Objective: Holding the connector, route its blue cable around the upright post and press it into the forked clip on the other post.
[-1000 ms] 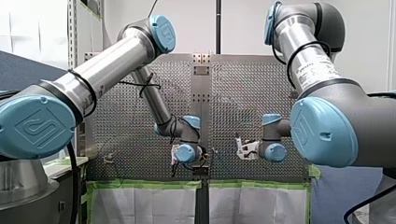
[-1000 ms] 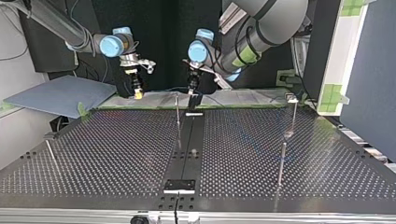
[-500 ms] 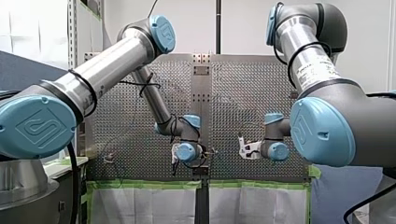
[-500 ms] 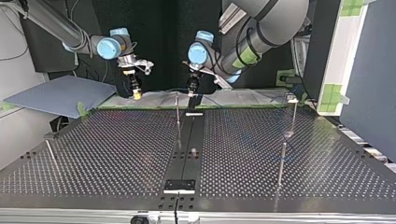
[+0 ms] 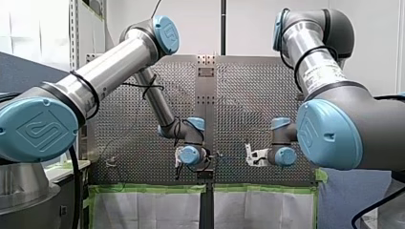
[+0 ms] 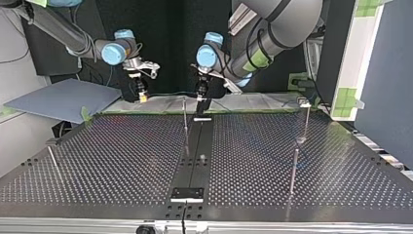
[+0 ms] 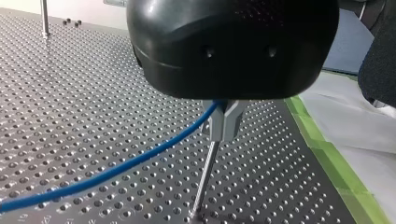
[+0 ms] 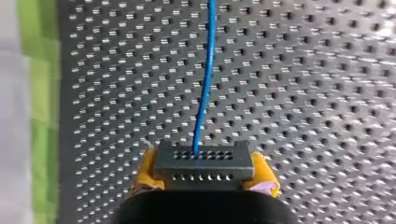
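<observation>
My right gripper [image 8: 204, 171] is shut on a dark grey connector [image 8: 203, 161], its yellow pads on both sides. The blue cable [image 8: 205, 84] runs straight ahead from it over the perforated table. In the top view my right gripper [image 6: 142, 96] hangs at the far left and my left gripper [image 6: 201, 96] beside the thin upright post [image 6: 185, 122]. In the left wrist view the blue cable [image 7: 116, 170] rises into the grey fingers of my left gripper [image 7: 205, 177], right under my black gripper housing. The fingers show below the housing; the gripper is shut where the cable ends.
More thin posts stand at the top view's right [image 6: 293, 170] [image 6: 307, 119] and near left [image 6: 52, 161]. A grey-blue board [image 6: 58, 100] lies beyond the table's far left corner. Green tape [image 7: 327, 154] and white sheeting border the table edge beside the post.
My left gripper has shifted a little to the right and down in the front view, away from my right gripper and the connector. My right arm has barely moved.
</observation>
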Controlling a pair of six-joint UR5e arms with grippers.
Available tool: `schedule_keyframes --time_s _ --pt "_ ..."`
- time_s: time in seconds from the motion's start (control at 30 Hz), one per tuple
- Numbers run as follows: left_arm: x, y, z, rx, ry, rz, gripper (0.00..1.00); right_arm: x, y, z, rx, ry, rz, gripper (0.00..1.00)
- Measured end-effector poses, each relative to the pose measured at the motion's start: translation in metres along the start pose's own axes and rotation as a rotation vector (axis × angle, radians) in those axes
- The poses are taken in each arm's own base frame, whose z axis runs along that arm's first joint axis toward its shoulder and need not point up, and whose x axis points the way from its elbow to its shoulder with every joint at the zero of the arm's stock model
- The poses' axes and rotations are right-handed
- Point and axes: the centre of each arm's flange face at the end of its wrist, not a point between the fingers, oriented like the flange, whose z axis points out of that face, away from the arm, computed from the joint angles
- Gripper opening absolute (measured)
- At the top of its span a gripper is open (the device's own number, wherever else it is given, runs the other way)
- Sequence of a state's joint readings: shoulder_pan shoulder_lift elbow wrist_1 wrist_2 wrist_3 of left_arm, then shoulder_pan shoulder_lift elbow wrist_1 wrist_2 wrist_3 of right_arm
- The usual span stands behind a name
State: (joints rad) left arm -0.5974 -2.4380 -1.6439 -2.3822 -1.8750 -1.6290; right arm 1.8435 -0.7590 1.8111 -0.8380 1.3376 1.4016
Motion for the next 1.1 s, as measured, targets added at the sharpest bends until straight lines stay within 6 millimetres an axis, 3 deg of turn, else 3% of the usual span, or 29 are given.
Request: schedule_keyframes --time_s 0.33,0.67,1.1 --pt "-0.004 0.003 0.009 -0.001 -0.011 -0.013 0.0 -0.004 0.001 0.003 0.0 -0.016 -0.015 0.0" --pt "0.015 0.008 0.027 -0.014 0.021 -0.017 0.0 -0.002 0.001 0.004 0.0 -0.013 -0.016 0.0" --pt "0.0 0.019 0.05 -0.028 0.008 -0.029 0.0 0.001 0.006 0.009 -0.01 -0.003 -0.015 0.0"
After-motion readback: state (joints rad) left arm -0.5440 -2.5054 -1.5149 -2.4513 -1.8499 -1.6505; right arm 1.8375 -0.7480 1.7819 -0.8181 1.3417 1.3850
